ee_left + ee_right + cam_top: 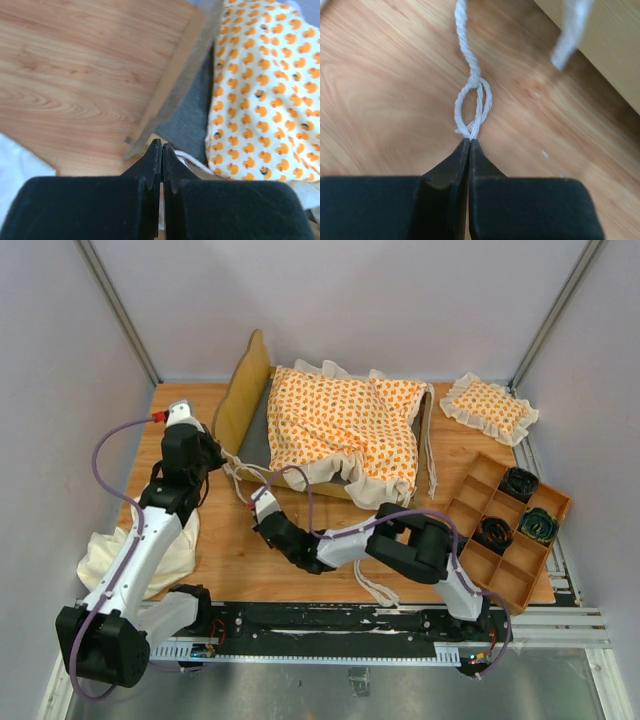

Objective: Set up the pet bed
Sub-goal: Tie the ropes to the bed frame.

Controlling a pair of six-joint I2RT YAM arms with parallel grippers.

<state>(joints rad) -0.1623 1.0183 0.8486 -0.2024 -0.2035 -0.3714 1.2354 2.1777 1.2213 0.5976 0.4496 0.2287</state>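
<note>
At the far left, the left gripper point(161, 150) sits with its fingers pressed together at the headboard corner of the bed frame point(243, 390). A white strand point(189, 161) runs off beside its tip, but I cannot tell whether it is pinched. Just to the right, low over the table point(250, 565), the right gripper point(469, 141) is clamped on a twisted tie string point(472, 85), with the looped end caught between its tips. Further right, the cushion point(345, 425) lies rumpled on the frame, spilling over its near edge. This looks like the tying-down step. Next, I'd say, the held string has to be led to the frame's corner and joined with the other strand, gently, so the cushion isn't dragged off.
</note>
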